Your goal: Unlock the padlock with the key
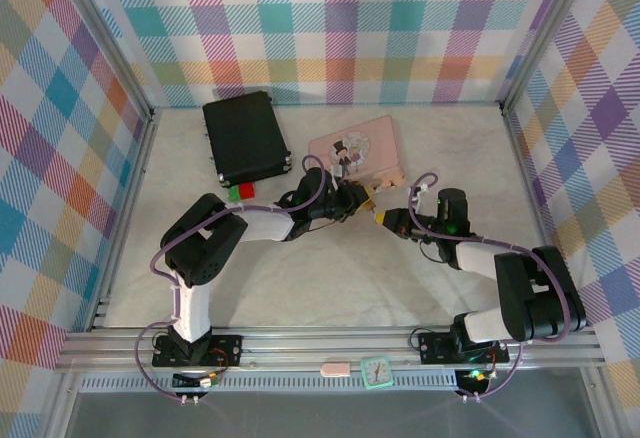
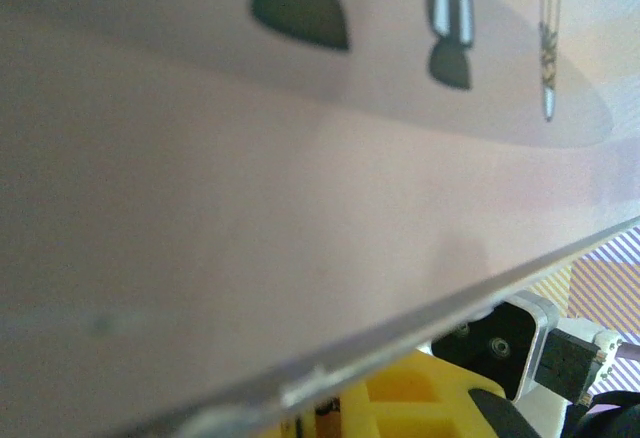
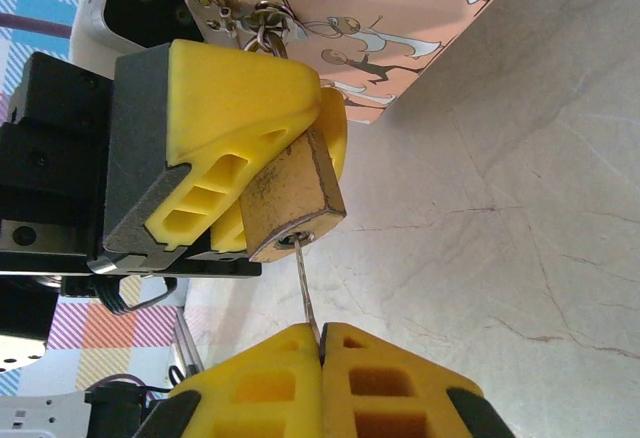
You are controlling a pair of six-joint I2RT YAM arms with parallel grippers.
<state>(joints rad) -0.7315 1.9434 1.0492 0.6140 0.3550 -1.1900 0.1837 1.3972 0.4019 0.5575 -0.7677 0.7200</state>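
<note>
Now: Seat the Key Fully Before Turning

Here the left gripper [image 3: 285,143] is clenched on the padlock [image 3: 295,203]. It holds the lock just below the edge of the pink tin [image 3: 400,18], with the keyway facing your right gripper [image 3: 322,343]. The right gripper is clamped on the key [image 3: 308,293], whose tip sits at the keyway; how deep it has entered cannot be told. Judged from this, insertion is the step in hand. Push the key along its own axis, in line with the padlock body, until it stops. Only then rotate the right wrist. The key is thin and likely to bend under side load, so avoid any lateral push. Do not loosen the left grip; it must resist the turning torque.
</note>
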